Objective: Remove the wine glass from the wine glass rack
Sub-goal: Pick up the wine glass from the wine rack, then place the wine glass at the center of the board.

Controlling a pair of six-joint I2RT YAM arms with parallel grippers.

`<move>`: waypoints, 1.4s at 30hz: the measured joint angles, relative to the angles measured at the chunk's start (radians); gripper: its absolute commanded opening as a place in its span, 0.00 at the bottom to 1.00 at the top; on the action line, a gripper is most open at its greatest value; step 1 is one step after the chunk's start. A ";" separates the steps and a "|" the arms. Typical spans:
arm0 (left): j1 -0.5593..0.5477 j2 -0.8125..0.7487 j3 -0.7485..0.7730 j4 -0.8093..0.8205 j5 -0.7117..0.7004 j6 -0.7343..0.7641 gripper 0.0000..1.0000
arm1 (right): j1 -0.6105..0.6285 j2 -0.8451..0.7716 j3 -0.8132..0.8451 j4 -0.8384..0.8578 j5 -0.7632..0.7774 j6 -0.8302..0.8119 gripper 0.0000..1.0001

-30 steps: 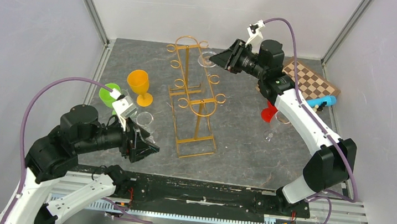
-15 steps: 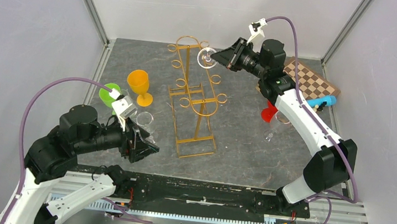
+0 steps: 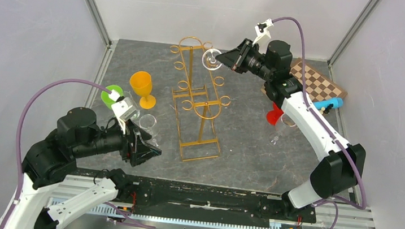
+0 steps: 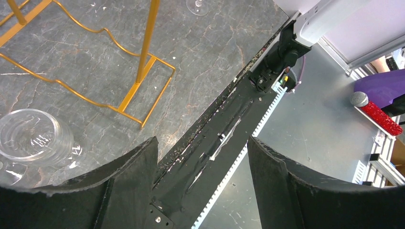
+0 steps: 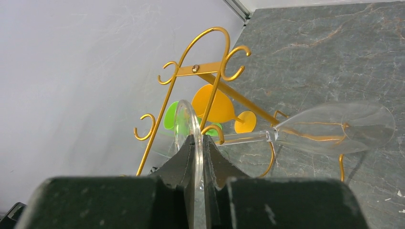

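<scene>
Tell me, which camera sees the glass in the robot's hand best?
The right wrist view: the wine glass lies sideways, foot, stem and bowl all clear, its foot pinched in the right hand. The top view shows only its small round foot. The left wrist view misses it.

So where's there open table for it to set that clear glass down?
The biggest bare stretch is grey tabletop between the wine glass rack and the right arm, toward the near edge. Another lies in the far left corner, behind the orange goblet. It's crowded around the red cup and chessboard.
</scene>
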 measured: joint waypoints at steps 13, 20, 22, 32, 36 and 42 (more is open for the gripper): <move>0.000 0.000 0.007 0.000 0.001 -0.002 0.75 | -0.010 -0.025 0.000 -0.036 0.021 0.001 0.00; 0.000 0.000 0.010 0.000 0.001 -0.019 0.75 | -0.036 -0.061 0.000 -0.053 0.030 0.001 0.00; 0.000 0.000 0.013 0.000 0.001 -0.022 0.75 | -0.046 -0.076 0.000 -0.053 0.032 0.001 0.00; 0.000 0.001 0.032 0.002 0.002 -0.029 0.81 | -0.061 -0.167 0.000 -0.082 0.040 -0.032 0.00; 0.000 0.001 0.040 0.010 0.004 -0.065 0.82 | -0.061 -0.220 0.000 -0.118 0.040 -0.065 0.00; 0.000 0.022 0.090 0.071 0.030 -0.138 0.82 | -0.061 -0.303 0.000 -0.161 0.010 -0.134 0.00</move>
